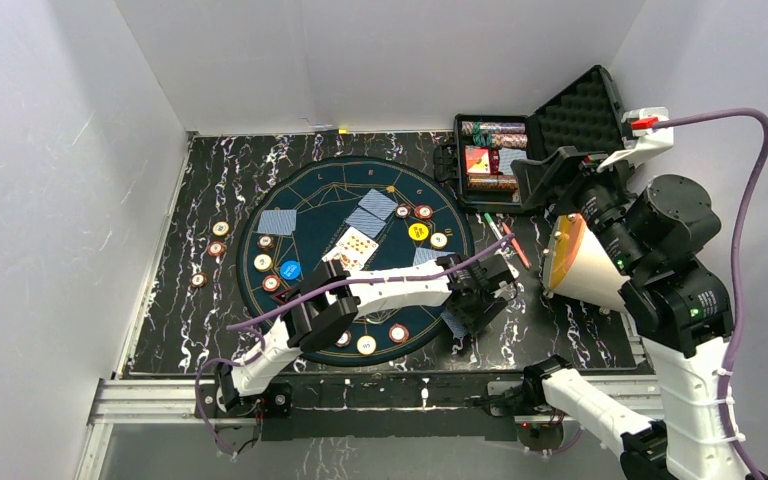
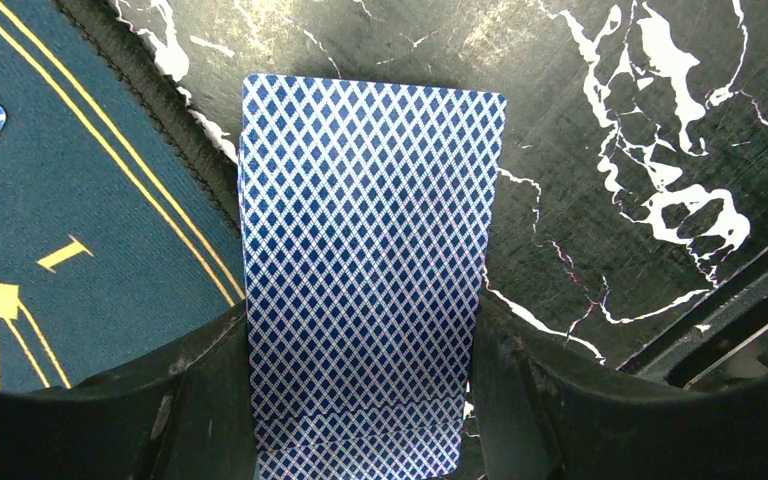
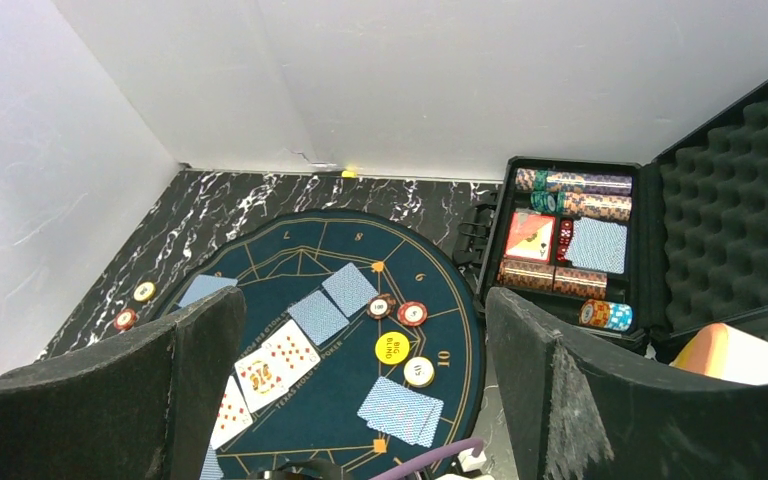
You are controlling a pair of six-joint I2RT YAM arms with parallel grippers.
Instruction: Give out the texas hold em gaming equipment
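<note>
Chip rolls (image 3: pixel 570 183) lie in the open case (image 3: pixel 740 200) — left pincer (image 2: pixel 360 330) grips cards (image 2: pixel 370 200), right pincer (image 3: pixel 362 305) wide.

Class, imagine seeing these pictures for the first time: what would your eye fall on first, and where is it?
The round dark mat in the middle of the marbled table, strewn with blue-backed cards and chips, stands out first. Next comes the open foam-lined case at the far right. In the left wrist view a deck fills the frame, clamped in the left hand beside the mat's edge.
</note>
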